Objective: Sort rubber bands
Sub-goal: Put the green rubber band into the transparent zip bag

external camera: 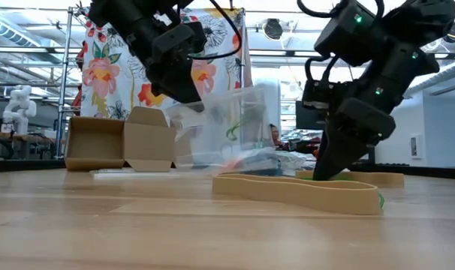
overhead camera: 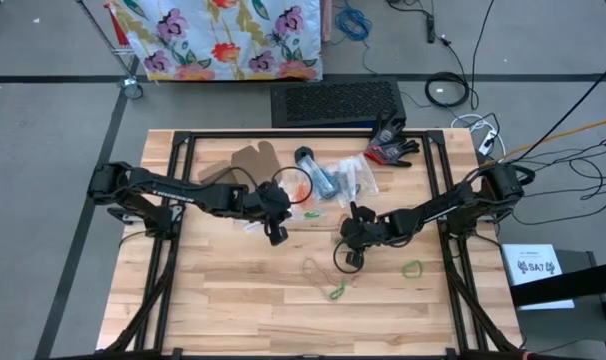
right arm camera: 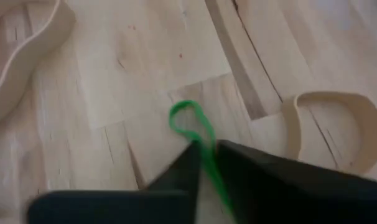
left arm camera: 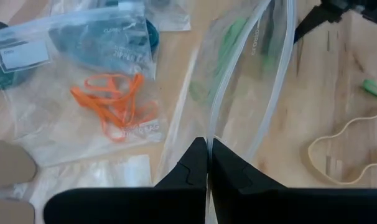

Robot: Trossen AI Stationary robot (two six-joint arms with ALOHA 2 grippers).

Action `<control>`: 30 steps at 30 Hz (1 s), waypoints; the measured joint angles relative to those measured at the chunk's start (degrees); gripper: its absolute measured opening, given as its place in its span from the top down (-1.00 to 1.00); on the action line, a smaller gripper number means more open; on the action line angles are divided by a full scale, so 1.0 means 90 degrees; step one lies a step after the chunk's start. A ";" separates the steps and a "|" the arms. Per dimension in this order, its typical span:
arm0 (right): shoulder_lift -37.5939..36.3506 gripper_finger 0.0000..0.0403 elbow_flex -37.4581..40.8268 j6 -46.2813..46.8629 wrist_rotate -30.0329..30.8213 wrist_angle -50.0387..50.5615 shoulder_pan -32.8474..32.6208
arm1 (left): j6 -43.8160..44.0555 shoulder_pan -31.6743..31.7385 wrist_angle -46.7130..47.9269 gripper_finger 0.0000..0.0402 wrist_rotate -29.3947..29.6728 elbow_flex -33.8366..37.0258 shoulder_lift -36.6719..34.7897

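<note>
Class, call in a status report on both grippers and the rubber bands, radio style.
Left gripper shut on clear bag, held up. Right gripper down at the table, pinching a green band. Tan bands lie close by; nothing blocking.

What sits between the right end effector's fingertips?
A green rubber band passes between the right end effector fingertips, against the wooden tabletop, shown in the right wrist view.

Rubber bands, thin floppy loops, lie scattered on the bench. One green band (right arm camera: pixel 191 124) sits between the right pincer (right arm camera: pixel 206 149) tips, loop flat on the wood. Tan bands (overhead camera: pixel 318 268) lie flat nearby; another green one (overhead camera: pixel 412 268) lies apart. Orange bands (left arm camera: pixel 111 102) sit bunched inside a clear bag.
</note>
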State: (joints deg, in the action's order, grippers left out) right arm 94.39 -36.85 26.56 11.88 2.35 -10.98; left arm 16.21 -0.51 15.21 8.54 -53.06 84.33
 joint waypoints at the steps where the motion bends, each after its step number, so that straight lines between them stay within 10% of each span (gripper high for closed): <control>1: -0.0029 0.84 -0.0022 -0.0019 -0.0005 -0.0027 -0.0011 | 0.0000 0.0000 0.0018 0.97 -0.0007 0.0000 0.0000; 18: -0.0666 1.00 -0.2272 -0.3541 0.0361 -0.0213 0.0357 | 0.0170 0.0012 -0.0372 0.97 -0.0153 0.0000 0.0000; 30: 0.0003 1.00 -0.2527 -0.3683 -0.0147 -0.0415 0.1047 | 0.0318 0.0086 -0.0407 0.97 -0.0163 0.0000 0.0000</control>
State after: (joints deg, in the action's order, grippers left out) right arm 94.41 -59.59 -6.58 10.55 -1.39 -1.56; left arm 19.07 0.26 11.55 7.07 -53.06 84.33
